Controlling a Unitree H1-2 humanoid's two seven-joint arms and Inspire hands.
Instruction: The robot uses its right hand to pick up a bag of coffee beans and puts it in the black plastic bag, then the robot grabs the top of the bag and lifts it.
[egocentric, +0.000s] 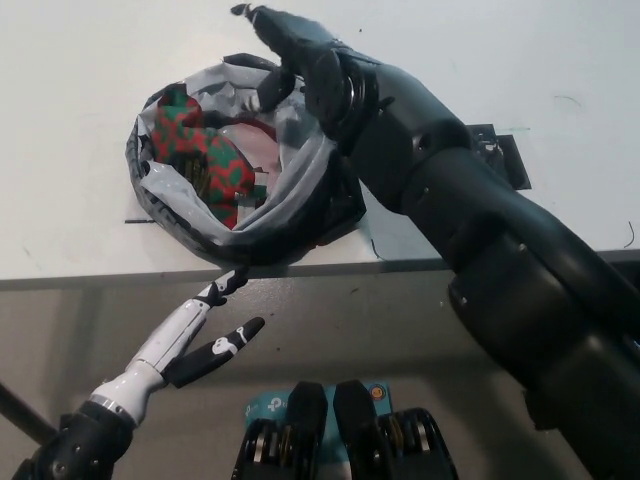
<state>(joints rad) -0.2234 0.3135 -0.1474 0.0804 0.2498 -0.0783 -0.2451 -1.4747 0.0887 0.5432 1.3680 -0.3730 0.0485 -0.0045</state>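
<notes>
No readable text, label, brand or number anywhere. Red-and-green pattern on coffee bag (200, 160) inside black plastic bag (180, 225): no legible lettering. Small white mark on teal object (262, 408) at bottom edge: too small to read.

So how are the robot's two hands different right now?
The right hand is black and raised over the table at the far rim of the black plastic bag; the left hand is white and hangs below the table edge, fingers spread. Neither holds anything.
</notes>
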